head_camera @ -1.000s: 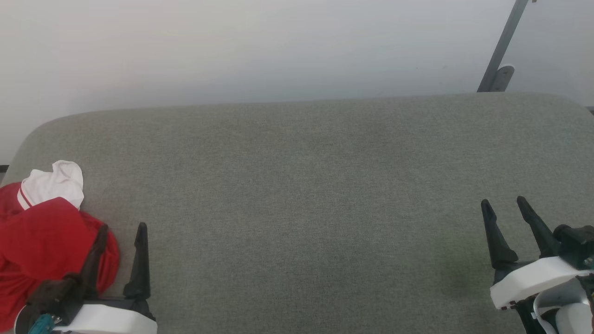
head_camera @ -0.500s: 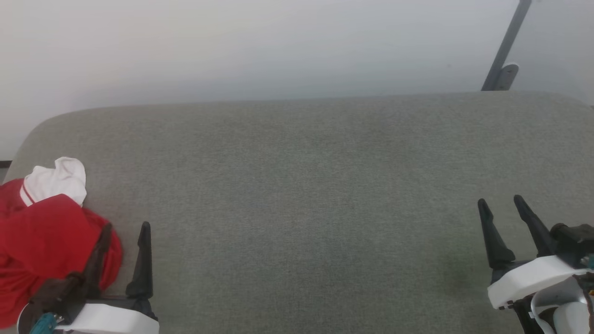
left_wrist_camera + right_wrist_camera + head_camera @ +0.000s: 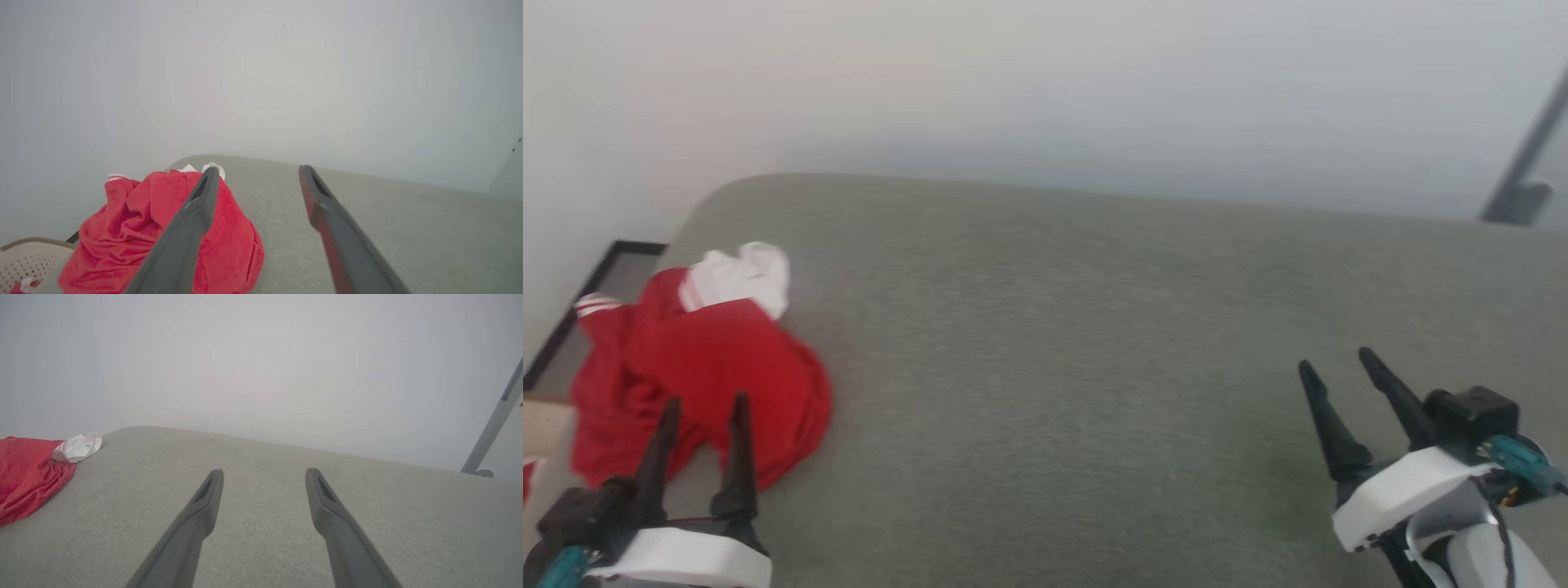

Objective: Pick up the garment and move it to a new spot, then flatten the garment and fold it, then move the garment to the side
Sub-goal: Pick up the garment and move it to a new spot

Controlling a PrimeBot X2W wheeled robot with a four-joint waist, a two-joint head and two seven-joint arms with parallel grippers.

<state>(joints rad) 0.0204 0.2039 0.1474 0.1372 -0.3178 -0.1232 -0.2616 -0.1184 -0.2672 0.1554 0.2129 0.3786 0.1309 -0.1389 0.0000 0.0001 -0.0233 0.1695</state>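
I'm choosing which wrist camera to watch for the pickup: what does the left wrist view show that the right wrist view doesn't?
Left wrist view over the right: a pale perforated basket at its lower left corner, and the left gripper, open, one finger in front of the garment. Right wrist view over the left: a slanted grey pole at its right edge, and the right gripper, open above the cushion. Shared: the crumpled red garment with its white sleeve, the grey cushion, the pale wall.

Table: grey cloth top, open from middle to right end. Obstacle, left end: crumpled shirt heap. Behind far edge: wall. Far right, beyond the table: slanted pole. Beside left end: perforated basket.
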